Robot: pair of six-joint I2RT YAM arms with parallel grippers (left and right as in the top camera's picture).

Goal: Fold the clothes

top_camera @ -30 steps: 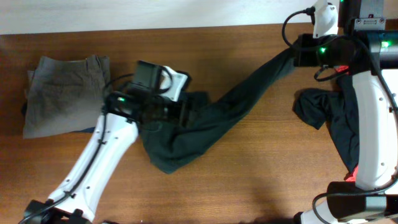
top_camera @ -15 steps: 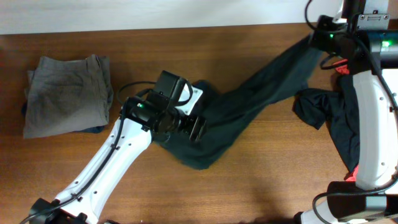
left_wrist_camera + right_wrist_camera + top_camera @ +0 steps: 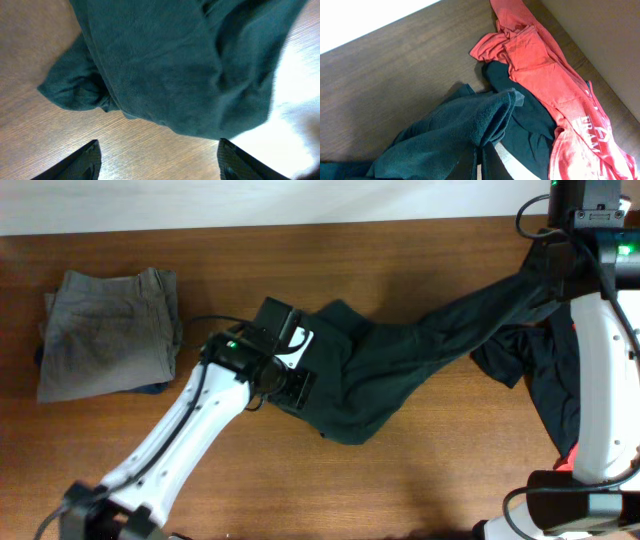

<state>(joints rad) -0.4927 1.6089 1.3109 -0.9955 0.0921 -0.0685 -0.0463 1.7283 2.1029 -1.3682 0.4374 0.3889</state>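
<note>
Across the tabletop [image 3: 420, 470], the dark garment [image 3: 400, 365] now stretches farther right than a second ago. The right fingers [image 3: 490, 162] clamp its raised end. The left fingers [image 3: 86, 161] stand apart, the bunched end lying just ahead, untouched.

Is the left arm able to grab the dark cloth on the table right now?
Probably yes. The left fingers are open, and the dark cloth lies bunched on the table just ahead of them, with nothing covering it or in between.
</note>
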